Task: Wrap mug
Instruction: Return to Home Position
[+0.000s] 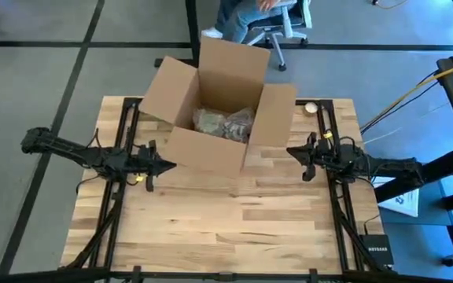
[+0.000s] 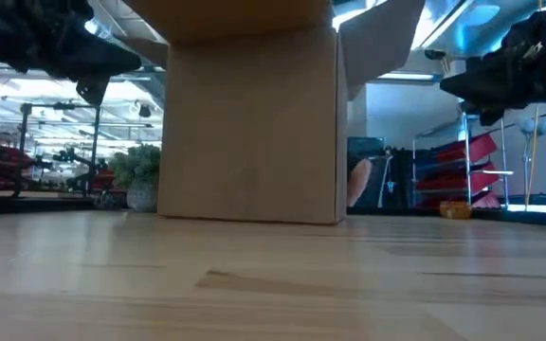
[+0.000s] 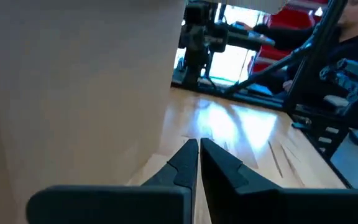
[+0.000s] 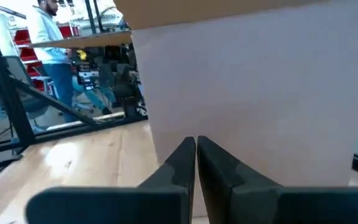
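An open cardboard box stands on its base at the table's far middle, flaps spread, with crumpled clear plastic wrap inside. No mug shows in any view. My left gripper hovers shut just left of the box's near left corner; its wrist view has the box wall close beside it. My right gripper hovers shut beside the box's right flap.
The wooden table has bare surface near the front edge. A small round object lies at the far right of the table. A person sits on an office chair beyond the far edge. A black device sits at the right front corner.
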You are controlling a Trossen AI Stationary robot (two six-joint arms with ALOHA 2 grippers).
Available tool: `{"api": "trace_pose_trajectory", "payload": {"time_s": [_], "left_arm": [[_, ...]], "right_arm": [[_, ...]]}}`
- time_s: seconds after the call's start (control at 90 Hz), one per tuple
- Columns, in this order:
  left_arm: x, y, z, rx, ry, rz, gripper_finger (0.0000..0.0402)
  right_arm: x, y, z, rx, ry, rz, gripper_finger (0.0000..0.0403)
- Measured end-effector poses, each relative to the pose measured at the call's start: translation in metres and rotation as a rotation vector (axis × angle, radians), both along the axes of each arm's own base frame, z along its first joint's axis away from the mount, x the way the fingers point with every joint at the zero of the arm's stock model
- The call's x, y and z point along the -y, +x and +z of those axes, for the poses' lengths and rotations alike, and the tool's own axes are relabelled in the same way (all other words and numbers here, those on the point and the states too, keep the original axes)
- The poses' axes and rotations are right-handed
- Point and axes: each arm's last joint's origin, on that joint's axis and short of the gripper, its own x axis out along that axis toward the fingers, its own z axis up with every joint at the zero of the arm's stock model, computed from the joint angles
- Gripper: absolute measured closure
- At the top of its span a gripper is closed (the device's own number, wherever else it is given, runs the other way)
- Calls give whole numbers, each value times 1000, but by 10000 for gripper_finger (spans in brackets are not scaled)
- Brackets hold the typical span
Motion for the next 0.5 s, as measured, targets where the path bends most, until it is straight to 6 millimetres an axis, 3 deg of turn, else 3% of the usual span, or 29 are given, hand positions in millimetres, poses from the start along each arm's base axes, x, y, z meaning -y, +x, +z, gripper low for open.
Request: {"api": "trace_pose_trajectory", "payload": {"time_s": [0.144, 0.389, 0.5], "left_arm": [[-2, -4, -26, -9, -11, -55, 401], [-10, -3, -24, 2, 12, -48, 401], [-16, -4, -23, 13, 32, -126, 401]], "right_arm": [[-2, 0, -1, -9, -13, 53, 400], [-2, 0, -1, -10, -14, 59, 400], [-2, 0, -1, -10, -14, 59, 400]]}}
